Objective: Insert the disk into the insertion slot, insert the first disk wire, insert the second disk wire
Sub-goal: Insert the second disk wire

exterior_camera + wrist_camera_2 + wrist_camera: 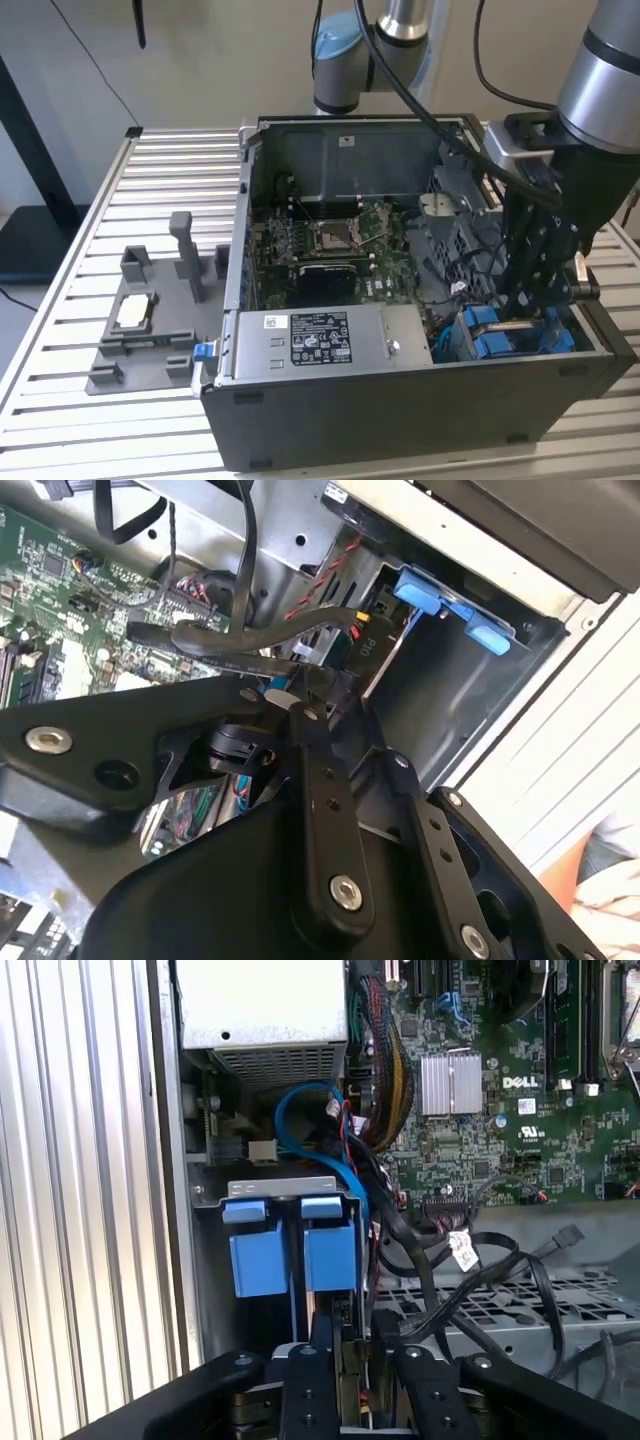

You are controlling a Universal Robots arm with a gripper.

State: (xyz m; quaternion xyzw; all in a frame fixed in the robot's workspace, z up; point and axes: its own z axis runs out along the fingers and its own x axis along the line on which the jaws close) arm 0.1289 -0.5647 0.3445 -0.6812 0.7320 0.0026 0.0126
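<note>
Grey plastic jig (pixel 160 345) w/ upright posts sits on the slatted aluminium table (pixel 60 300) at the exterior view's left, well apart from the work. Next comes the dark open PC case (pixel 400 420): silver power-supply box (pixel 400 330) along its front wall, green motherboard (pixel 275 245) behind. At the exterior view's right the black gripper (pixel 528 295) reaches down into the case corner, just beside the disk in its bright blue plastic carrier (pixel 495 338). The disk looks seated in the grey sheet-metal insertion slot (pixel 285 1187); its blue end tabs are what shows. Can't tell how far open the gripper is, nor whether it has hold of anything.

Risks, as I judge them: black cables (pixel 415 1270) loop close beside the gripper, and a flat blue cable (pixel 345 1175) arcs over the cage. A sideways move could snag one and drag a plug loose. A plug pushed in tilted could bend its contacts.

Room: case wall (pixel 600 350) is near on the exterior view's right, w/ the cage rim just beside the gripper. Free space is prob. straight up only.
</note>
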